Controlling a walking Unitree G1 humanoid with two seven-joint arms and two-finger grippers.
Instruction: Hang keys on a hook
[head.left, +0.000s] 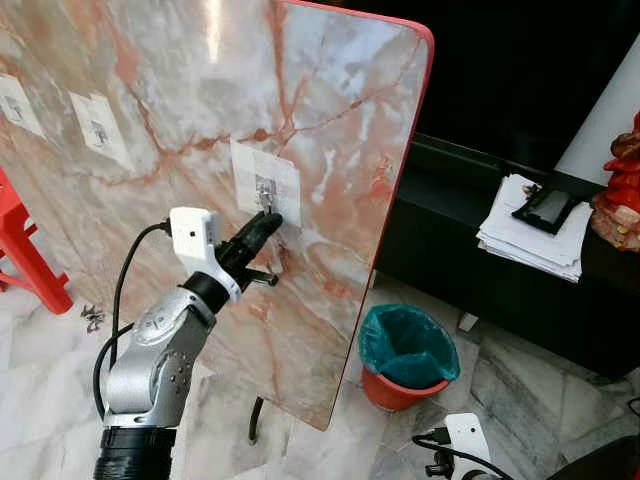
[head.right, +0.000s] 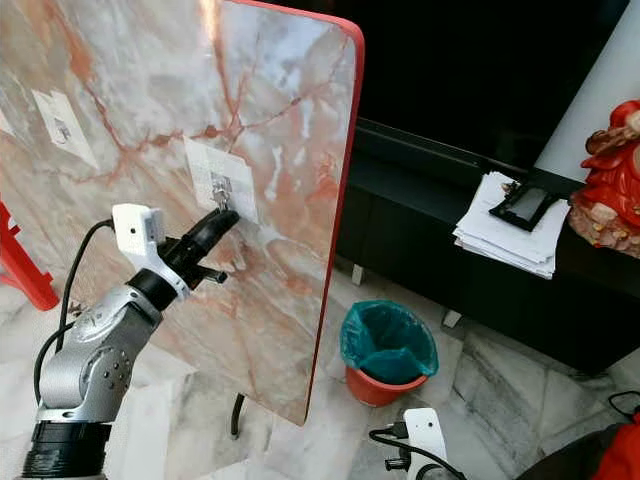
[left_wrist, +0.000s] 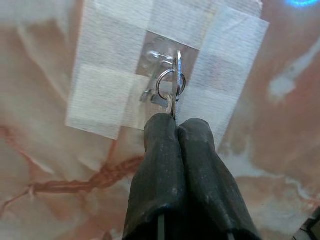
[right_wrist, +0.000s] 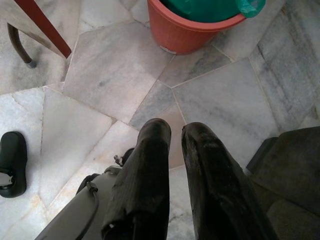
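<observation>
A: Left gripper (head.left: 272, 222) position?
B: Raised to the tilted marble board (head.left: 330, 150), tips at the taped hook (left_wrist: 159, 59). Board has a red edge and stands on a dark leg over the floor (right_wrist: 105, 75).

A: Finger state?
B: Pressed together, pinching a thin metal key (left_wrist: 177, 82) edge-on between the tips. Key stands upright out of the fingers.

A: Where is the ring?
B: Ring (left_wrist: 170, 85) sits around the key's upper part, directly over the hook's metal plate. It overlaps the hook, but I cannot tell whether it is actually threaded on or just lying against it.

A: Hook mounting?
B: Small metal hook on a clear square pad, fixed to the board with crossed strips of white tape (left_wrist: 100, 85). Two more taped patches (head.left: 100, 130) sit further left on the same board.

A: Right gripper (right_wrist: 172, 135)?
B: Low, pointing at the floor. Fingers slightly apart, nothing between them. White wrist camera housing appears at the lower edge of the head views.

A: Surroundings?
B: Orange bin (head.left: 405, 355) with a green liner on the floor, right of the board. Dark cabinet (head.left: 500, 280) behind it carrying a paper stack (head.left: 530, 235) with a black device on top. Red figurine (head.right: 610, 180) at far right. Red stool (head.left: 25, 250) at far left. A black shoe (right_wrist: 12, 162) lies on the tiles near the right arm.
</observation>
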